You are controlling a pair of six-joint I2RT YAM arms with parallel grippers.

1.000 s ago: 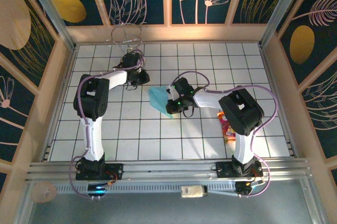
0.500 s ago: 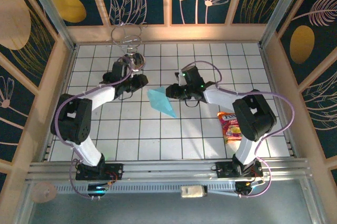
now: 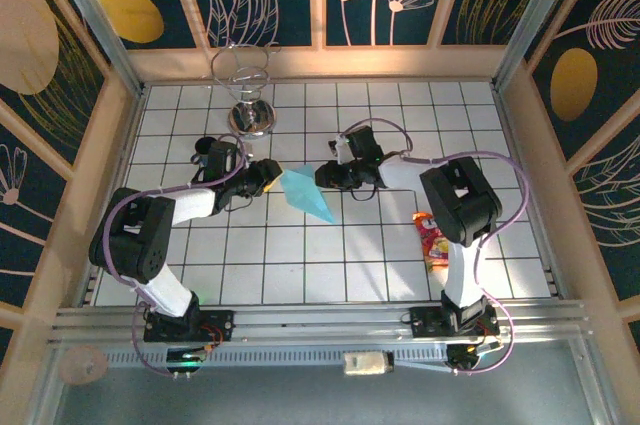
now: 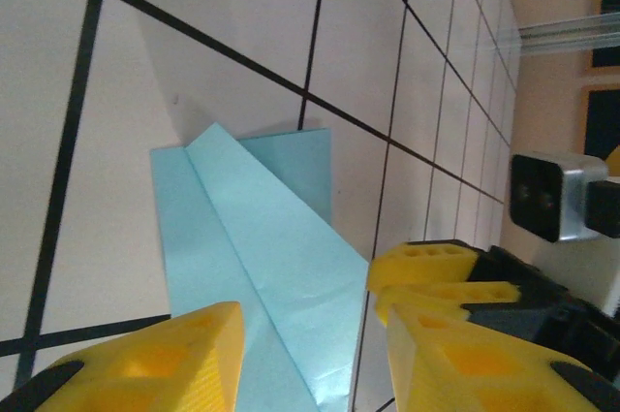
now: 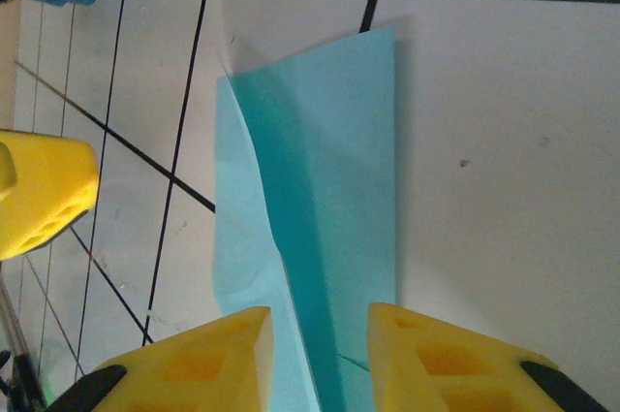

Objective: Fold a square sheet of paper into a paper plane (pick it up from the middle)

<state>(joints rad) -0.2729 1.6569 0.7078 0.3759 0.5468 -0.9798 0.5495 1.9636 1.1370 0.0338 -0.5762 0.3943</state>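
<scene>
The square sheet of paper lies folded as a narrow light-blue paper plane [image 3: 306, 193] on the tiled floor, its tip pointing toward the near right. My left gripper [image 3: 268, 174] sits at its left edge and my right gripper [image 3: 326, 176] at its right edge. In the left wrist view the paper plane [image 4: 257, 257] lies flat beneath my open left gripper [image 4: 315, 334]; the right gripper's yellow fingers [image 4: 431, 267] face it. The right wrist view has the paper plane [image 5: 329, 208], centre crease raised, between the spread fingers of my open right gripper [image 5: 320, 320].
A wire stand on a shiny round base [image 3: 250, 117] is at the back left. A see-through blue cup [image 3: 204, 145] lies near the left arm. An orange-red snack packet [image 3: 432, 238] lies by the right arm. Wooden walls ring the floor.
The right gripper has come off the paper, shifted back and opened. The left gripper has swung forward to the paper's left edge and opened. The plane now lies uncovered.
</scene>
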